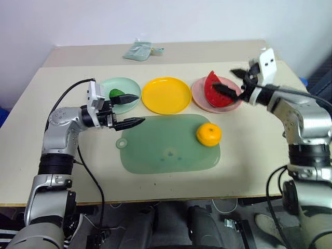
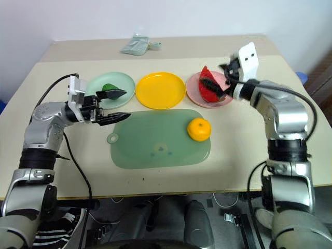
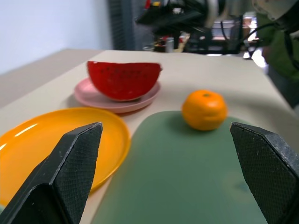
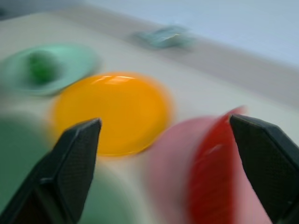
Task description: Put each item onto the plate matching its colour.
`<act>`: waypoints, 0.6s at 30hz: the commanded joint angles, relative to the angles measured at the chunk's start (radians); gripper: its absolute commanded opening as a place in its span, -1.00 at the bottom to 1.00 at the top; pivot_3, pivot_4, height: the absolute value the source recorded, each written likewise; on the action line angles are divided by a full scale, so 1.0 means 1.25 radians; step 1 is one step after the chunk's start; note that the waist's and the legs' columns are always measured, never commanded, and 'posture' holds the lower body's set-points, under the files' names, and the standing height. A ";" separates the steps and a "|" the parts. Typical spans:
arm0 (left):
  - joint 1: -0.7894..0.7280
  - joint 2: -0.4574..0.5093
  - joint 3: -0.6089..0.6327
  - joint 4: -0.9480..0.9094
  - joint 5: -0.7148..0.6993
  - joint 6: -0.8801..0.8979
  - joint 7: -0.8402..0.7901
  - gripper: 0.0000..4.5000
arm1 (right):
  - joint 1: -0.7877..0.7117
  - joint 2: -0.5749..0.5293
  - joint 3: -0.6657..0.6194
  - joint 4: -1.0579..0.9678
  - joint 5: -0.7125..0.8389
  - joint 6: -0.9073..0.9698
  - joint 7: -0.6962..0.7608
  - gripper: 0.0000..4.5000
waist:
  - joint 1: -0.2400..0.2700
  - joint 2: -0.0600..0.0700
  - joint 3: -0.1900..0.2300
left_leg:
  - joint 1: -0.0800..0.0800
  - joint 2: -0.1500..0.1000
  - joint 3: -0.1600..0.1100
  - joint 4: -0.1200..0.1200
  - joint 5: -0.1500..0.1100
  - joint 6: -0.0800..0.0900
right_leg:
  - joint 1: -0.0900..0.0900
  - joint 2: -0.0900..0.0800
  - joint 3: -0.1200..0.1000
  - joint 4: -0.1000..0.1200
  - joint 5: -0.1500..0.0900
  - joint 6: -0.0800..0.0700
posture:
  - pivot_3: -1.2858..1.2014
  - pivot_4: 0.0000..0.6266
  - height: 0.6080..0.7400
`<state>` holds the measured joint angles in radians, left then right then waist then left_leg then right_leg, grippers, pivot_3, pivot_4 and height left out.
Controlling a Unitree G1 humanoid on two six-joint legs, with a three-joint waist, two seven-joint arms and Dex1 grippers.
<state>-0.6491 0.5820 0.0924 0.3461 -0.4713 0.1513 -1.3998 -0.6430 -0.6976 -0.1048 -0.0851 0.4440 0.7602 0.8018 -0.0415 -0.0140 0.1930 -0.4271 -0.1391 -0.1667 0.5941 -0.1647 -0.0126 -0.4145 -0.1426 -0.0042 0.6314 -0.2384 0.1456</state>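
1. Nearest on the table [image 1: 249, 166] lies the translucent green mat [image 1: 168, 145] with its ring handle pointing to the robot's left. The round orange [image 1: 208, 134] sits on the mat's far right corner, on no plate.
2. The left gripper [image 1: 136, 110] hangs level at the mat's far left edge, pointing right, its jaws wide apart and holding nothing. One finger reaches over the rim of the mint green plate [image 1: 128, 86].
3. Beyond the mat, three plates stand in a row, close together. The mint green plate is on the left and carries the dark-green ball [image 1: 116, 93], partly hidden behind the left gripper's finger.
4. The yellow plate [image 1: 166, 95] in the middle is bare.
5. The pink plate [image 1: 198, 93] on the right holds the red watermelon wedge [image 1: 215, 93], resting curved side down.
6. The right gripper [image 1: 232, 80] is at the pink plate's right side, jaws spread. One finger appears to overlap the wedge; contact cannot be confirmed.
7. Farthest back, a pale green packet [image 1: 139, 51] lies near the table's rear edge.
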 commanded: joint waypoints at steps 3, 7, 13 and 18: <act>0.017 0.038 -0.026 -0.030 -0.001 0.022 -0.071 1.00 | 0.073 -0.057 0.049 -0.193 0.052 0.102 0.031 0.98 | -0.003 0.000 0.000 | 0.000 0.002 0.002 0.000 0.000 0.000 | 0.000 0.001 0.001 0.000 0.000 0.000 | 0.03 -0.52 1.00; 0.024 0.047 -0.050 -0.025 0.019 0.004 -0.092 1.00 | 0.105 -0.068 0.113 -0.195 -0.002 0.099 0.006 0.98 | 0.002 0.000 0.000 | 0.000 0.005 0.002 0.001 0.000 0.000 | 0.000 0.003 0.001 -0.001 0.000 -0.001 | 0.03 -0.52 1.00; 0.020 0.041 -0.049 -0.021 0.024 -0.006 -0.078 1.00 | 0.111 -0.061 0.181 -0.077 -0.103 0.059 -0.041 0.88 | 0.012 0.000 0.000 | 0.000 0.005 0.003 0.001 0.000 0.000 | -0.001 0.003 0.001 -0.002 0.001 -0.002 | 0.03 -0.52 1.00; 0.025 0.049 -0.041 -0.023 0.022 -0.008 -0.072 1.00 | 0.115 -0.077 0.202 -0.073 -0.115 0.050 -0.002 0.39 | 0.022 0.000 0.000 | 0.000 0.006 0.003 0.001 0.000 -0.001 | -0.001 0.005 0.001 -0.002 0.002 -0.003 | 0.03 -0.52 1.00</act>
<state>-0.6175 0.6278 0.0187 0.3380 -0.4383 0.1544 -1.4952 -0.5005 -0.7750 0.1293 -0.1690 0.3148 0.8284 0.7753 -0.0144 -0.0141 0.1927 -0.4272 -0.1308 -0.1626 0.5950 -0.1649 -0.0134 -0.4155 -0.1362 -0.0025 0.6290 -0.2364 0.1420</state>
